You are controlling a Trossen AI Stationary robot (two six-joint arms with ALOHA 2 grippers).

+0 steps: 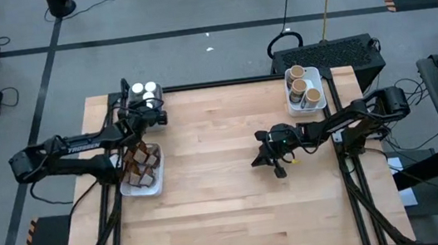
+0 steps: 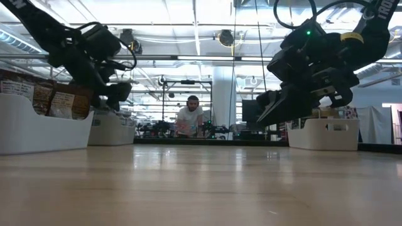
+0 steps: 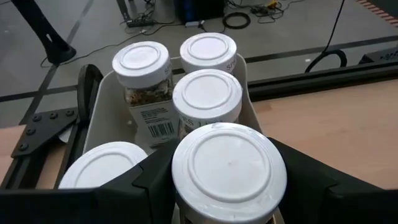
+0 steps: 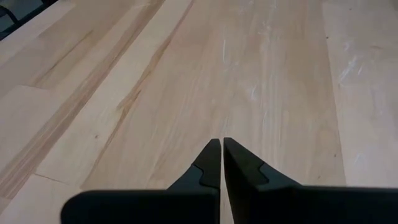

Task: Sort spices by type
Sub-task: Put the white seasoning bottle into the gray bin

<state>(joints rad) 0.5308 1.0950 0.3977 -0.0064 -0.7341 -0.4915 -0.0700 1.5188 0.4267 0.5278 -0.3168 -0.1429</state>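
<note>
My left gripper (image 3: 227,186) clamps a white-lidded jar (image 3: 228,167) over the far-left tray (image 3: 99,106) of matching jars; next, lower and release. My right gripper (image 4: 221,163) hovers shut, empty.

I can read very little from here. On the left arm (image 1: 79,145) in the high view there is white lettering along the link that looks like "TROSSEN", though the letters are small. In the low view, at about one o'clock near the frame's edge, the right arm (image 2: 377,19) carries white letters "TRO", cut off by the border. In the left wrist view, a white-lidded jar (image 3: 144,71) has a paper label with a barcode (image 3: 160,129); the print beside it is too small for me to read. Another white-lidded jar (image 3: 207,93) shows letters on its label just under the lid, but I cannot make them out.
</note>
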